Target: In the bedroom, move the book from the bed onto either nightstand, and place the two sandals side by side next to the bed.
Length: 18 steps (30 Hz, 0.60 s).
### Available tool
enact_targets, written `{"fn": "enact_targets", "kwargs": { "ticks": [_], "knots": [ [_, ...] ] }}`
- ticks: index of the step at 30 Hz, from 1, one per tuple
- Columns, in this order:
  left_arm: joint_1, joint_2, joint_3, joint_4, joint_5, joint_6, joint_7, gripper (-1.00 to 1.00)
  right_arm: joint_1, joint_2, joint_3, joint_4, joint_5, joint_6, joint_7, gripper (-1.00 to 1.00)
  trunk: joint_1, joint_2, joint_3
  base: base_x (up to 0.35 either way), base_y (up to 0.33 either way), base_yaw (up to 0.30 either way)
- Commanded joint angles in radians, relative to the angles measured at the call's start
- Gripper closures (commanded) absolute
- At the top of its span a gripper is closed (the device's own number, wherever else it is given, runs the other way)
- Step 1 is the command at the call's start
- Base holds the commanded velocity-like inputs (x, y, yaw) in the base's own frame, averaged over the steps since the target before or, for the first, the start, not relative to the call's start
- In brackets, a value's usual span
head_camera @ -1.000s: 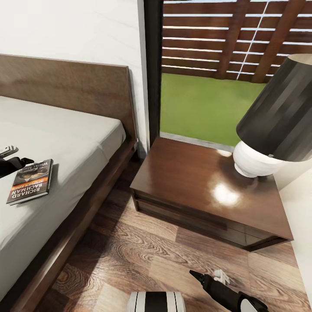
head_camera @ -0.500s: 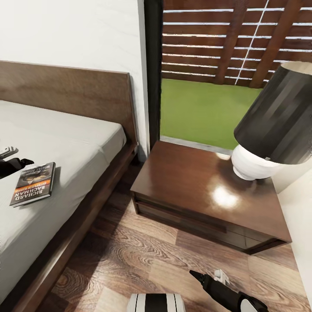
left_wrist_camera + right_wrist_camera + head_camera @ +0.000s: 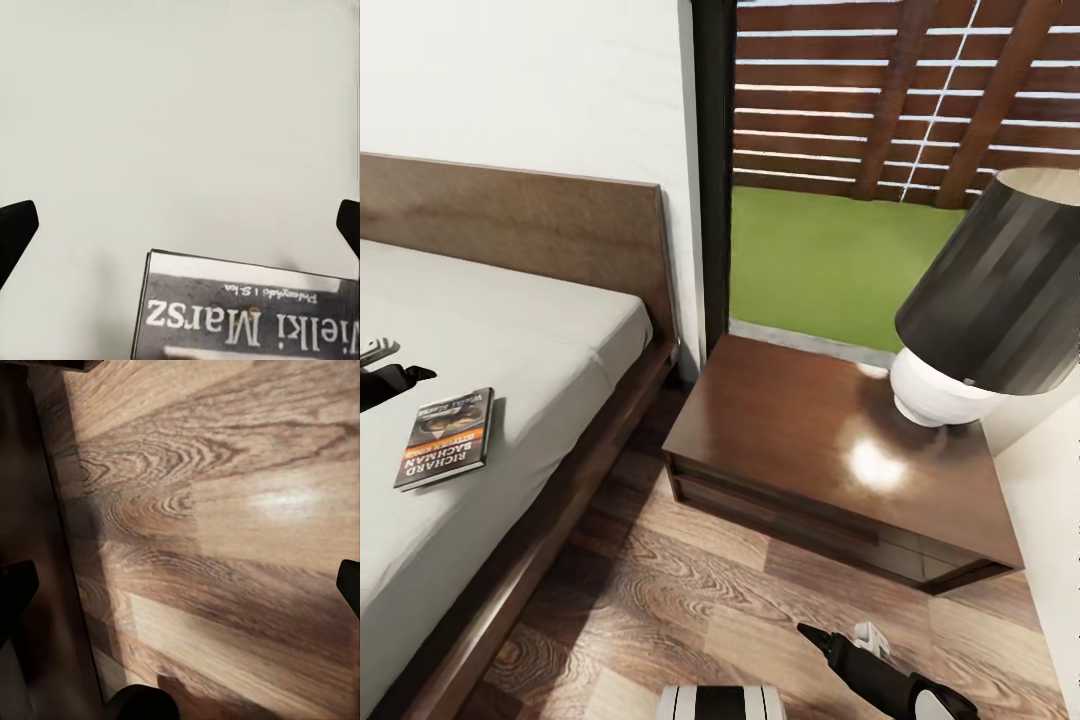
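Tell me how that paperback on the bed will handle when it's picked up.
The book looks thin and lies flat on the mattress, so it is probably light, yet hard to get fingers under. Its soft cover will likely bend or fan open if pinched at one edge. The cover may be somewhat slick.

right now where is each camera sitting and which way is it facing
Head view: on the robot's head, looking down at the bed, book, nightstand and lamp; left gripper and right gripper show.
Left wrist view: over the mattress, fingertips at the edges.
Right wrist view: facing the floor, fingertips visible.
Head and left wrist views share the book.
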Motion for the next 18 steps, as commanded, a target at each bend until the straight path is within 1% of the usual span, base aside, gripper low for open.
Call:
{"fn": "enact_targets", "kwargs": {
  "ticks": [1, 5, 8, 11, 14, 18],
  "knots": [
    [0.000, 0.000, 0.004, 0.000, -0.006, 0.005, -0.006, -1.00, -0.001, -0.001, 0.004, 0.000, -0.010, 0.004, 0.000, -1.00, -0.004, 0.007, 0.003, 0.000, 0.000, 0.000],
    [0.000, 0.003, 0.018, -0.001, -0.005, 0.007, -0.006, -1.00, -0.001, -0.001, 0.004, 0.000, -0.010, 0.004, 0.000, -1.00, -0.019, 0.035, 0.015, 0.000, 0.000, 0.000],
    [0.000, 0.013, 0.034, 0.000, -0.002, 0.010, -0.007, -1.00, -0.001, -0.001, 0.004, 0.000, -0.010, 0.004, 0.000, -1.00, -0.031, 0.056, 0.024, 0.000, 0.000, 0.000],
    [0.000, 0.022, 0.055, 0.003, 0.008, 0.017, -0.016, -1.00, -0.001, -0.001, 0.004, 0.000, -0.010, 0.004, 0.000, -1.00, -0.042, 0.077, 0.034, 0.000, 0.000, 0.000],
    [0.000, 0.032, 0.080, 0.011, 0.025, 0.031, -0.044, -1.00, -0.001, -0.001, 0.004, 0.000, -0.010, 0.004, 0.001, -1.00, -0.054, 0.098, 0.043, 0.000, 0.000, 0.000],
    [0.000, 0.057, 0.102, 0.041, 0.042, 0.059, -0.109, -1.00, -0.001, -0.001, 0.004, 0.000, -0.010, 0.004, 0.001, -1.00, -0.069, 0.126, 0.056, 0.000, 0.000, 0.000]
  ]
}}
